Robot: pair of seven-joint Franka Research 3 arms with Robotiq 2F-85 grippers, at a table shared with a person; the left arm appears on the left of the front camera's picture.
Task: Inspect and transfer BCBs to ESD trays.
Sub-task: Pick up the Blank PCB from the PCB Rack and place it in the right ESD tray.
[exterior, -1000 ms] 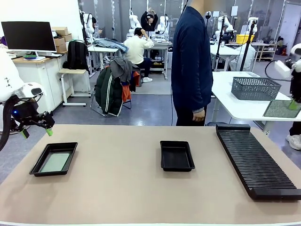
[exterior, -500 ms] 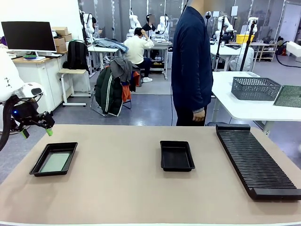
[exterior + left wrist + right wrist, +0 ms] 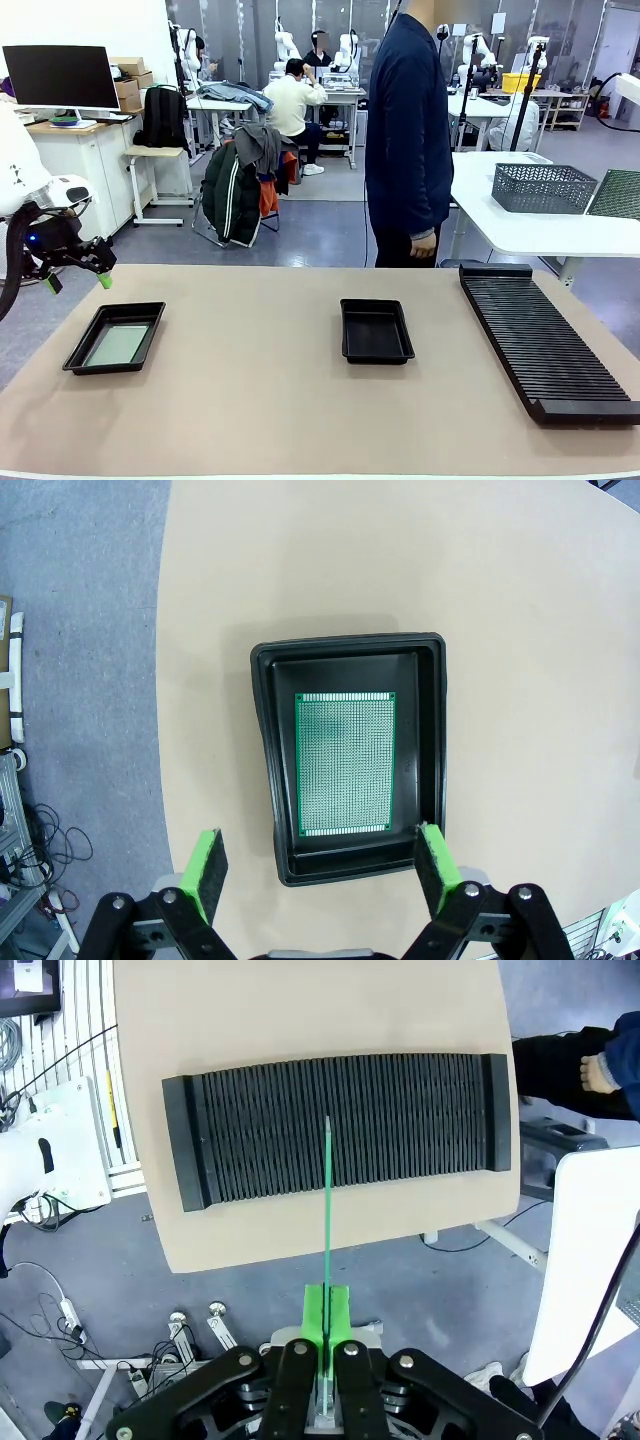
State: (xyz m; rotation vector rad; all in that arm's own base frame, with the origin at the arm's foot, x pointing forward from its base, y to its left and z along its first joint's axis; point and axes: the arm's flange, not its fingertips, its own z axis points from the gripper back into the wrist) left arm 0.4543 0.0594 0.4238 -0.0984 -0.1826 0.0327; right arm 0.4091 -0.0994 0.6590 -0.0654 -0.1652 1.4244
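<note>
BCB [image 3: 345,763] lies flat in its tray [image 3: 345,643], left hand [image 3: 320,838] wide above it, holding nothing. Right hand [image 3: 327,1310] pinches another BCB [image 3: 327,1190] edge-on over the rack [image 3: 250,1130], likely for inspection.

The front camera sits at the near edge of the table [image 3: 250,400], facing the person [image 3: 405,130] at the far side. The left wrist camera looks straight down on the left tray [image 3: 431,730] (shared with the front view); the right wrist camera looks down on the right rack [image 3: 420,1125], likewise shared.
</note>
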